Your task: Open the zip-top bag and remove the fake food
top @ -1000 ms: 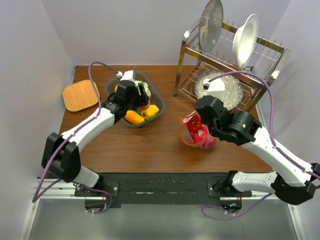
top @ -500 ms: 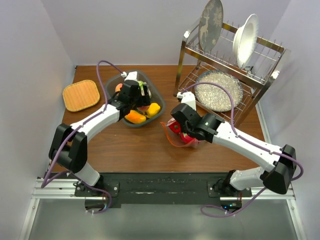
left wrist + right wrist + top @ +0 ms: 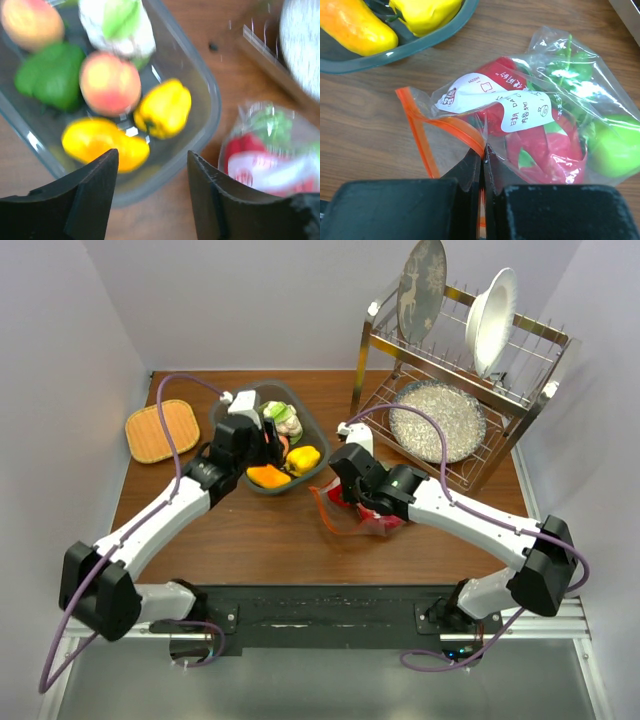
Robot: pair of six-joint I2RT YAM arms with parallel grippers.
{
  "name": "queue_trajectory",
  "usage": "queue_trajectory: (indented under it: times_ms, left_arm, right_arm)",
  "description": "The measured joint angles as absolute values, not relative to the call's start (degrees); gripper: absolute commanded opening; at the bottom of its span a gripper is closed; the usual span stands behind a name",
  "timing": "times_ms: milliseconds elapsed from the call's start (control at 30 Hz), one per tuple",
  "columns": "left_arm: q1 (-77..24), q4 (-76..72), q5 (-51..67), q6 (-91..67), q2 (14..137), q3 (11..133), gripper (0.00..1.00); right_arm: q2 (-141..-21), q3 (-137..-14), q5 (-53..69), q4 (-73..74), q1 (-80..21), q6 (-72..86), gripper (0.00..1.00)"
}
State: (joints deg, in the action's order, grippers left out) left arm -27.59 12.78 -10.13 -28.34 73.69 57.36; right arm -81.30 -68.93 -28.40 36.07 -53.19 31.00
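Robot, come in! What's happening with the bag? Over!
Left end effector open, empty, over gray bin. Right end effector shut on zip-top bag's orange strip. Fake food inside bag. Nothing blocking.

Zip-top bag (image 3: 530, 115): clear crinkly pouch with orange-red zip strip (image 3: 420, 135) and white printed label (image 3: 470, 92), lying on the table (image 3: 365, 135). Fake food sitting inside: red bell pepper (image 3: 545, 150), green apple (image 3: 615, 145), leafy green piece (image 3: 565, 70).

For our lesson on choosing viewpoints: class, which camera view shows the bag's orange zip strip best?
The right wrist view: the zip strip is close and sharp, pinched by the right claw. The top external view shows it small and distant. The left wrist view shows only the blurred bag.
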Motion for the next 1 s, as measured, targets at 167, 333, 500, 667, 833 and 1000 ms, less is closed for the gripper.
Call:
queue_trajectory:
  times_ms: [167,333,500,667,833,1000]
  left_arm:
    - [-34.74,15.38,-9.39,-29.52,65.41,49.06,0.45]
    - [-46.37,14.61,-8.86,-33.39,58.57,42.46,0.41]
    - [-55.0,9.98,-10.79,-37.54,59.88,40.56,0.37]
    - [-57.67,3.09,-13.85,-40.38,66.57,40.38,0.33]
    - [-57.65,-2.66,-17.89,-41.45,75.18,41.3,0.31]
    - [-57.43,-4.12,-19.81,-41.43,80.62,43.31,0.32]
  right_arm:
    - [-81.3,-69.1,-27.59,34.72,-52.21,31.05,0.0]
    - [-81.3,-69.08,-27.16,33.58,-51.66,31.48,0.0]
    - [-81.73,-69.23,-25.3,32.47,-51.68,32.4,0.0]
    - [-83.07,-69.71,-23.27,31.73,-51.68,33.12,0.0]
    - [-83.09,-69.71,-22.57,31.68,-51.68,33.71,0.0]
    - [-82.78,-69.71,-21.85,31.68,-51.68,34.11,0.0]
